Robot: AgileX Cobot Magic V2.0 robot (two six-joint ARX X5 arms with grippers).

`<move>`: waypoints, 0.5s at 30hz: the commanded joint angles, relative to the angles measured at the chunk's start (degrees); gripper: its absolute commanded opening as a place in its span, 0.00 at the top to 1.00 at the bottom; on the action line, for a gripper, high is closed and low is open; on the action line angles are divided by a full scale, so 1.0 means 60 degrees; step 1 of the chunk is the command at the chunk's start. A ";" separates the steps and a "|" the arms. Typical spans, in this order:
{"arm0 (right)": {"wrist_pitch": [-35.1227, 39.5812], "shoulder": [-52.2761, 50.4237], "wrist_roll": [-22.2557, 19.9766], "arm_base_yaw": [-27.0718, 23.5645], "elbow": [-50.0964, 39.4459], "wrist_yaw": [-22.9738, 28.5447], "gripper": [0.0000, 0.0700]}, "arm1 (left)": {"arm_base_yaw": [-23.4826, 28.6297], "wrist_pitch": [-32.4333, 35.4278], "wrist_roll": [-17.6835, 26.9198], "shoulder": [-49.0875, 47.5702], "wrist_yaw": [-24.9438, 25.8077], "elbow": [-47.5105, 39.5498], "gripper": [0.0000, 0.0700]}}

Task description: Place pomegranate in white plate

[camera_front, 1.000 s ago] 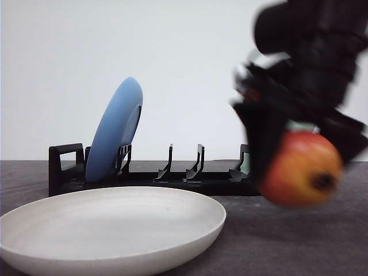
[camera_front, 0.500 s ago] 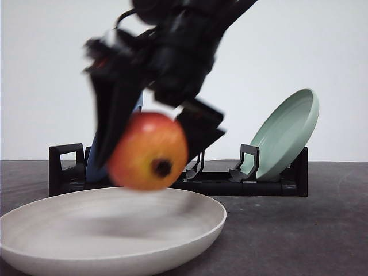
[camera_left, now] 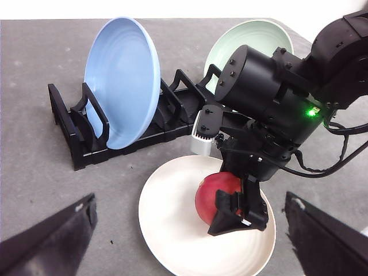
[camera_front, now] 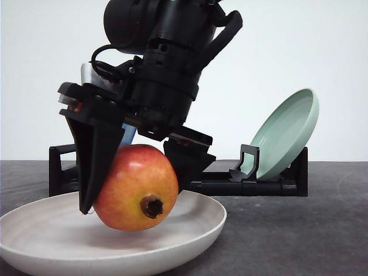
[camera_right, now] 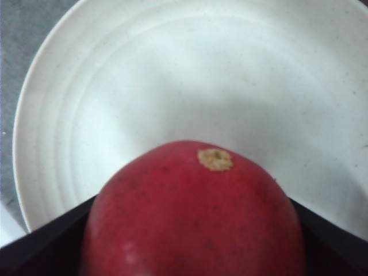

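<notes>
On the dark table [camera_front: 299,236] sits the white plate [camera_front: 34,230], and above it the right end effector [camera_front: 135,187] pinches the pomegranate [camera_front: 136,188] low over the plate's bowl, crown nub facing forward. Behind, a black rack [camera_left: 75,135] holds a blue plate [camera_left: 122,86] and a mint-green plate [camera_front: 286,133]. The left end effector [camera_left: 190,241] is spread wide. No writing is legible.
</notes>
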 commanded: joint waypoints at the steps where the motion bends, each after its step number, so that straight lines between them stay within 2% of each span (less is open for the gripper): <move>1: 0.0025 0.0164 -0.0057 0.0131 0.0189 0.0008 0.10 | -0.0113 0.0076 -0.0011 0.0051 -0.0090 0.0064 0.10; 6: 0.0057 0.0164 -0.0047 0.0134 0.0189 0.0018 0.00 | -0.0113 0.0076 -0.0015 0.0051 -0.0090 0.0064 0.10; 15: 0.0005 -0.0324 -0.0041 -0.0025 0.0219 0.0352 0.00 | -0.0113 0.0178 -0.0040 0.0051 -0.0090 0.0064 0.10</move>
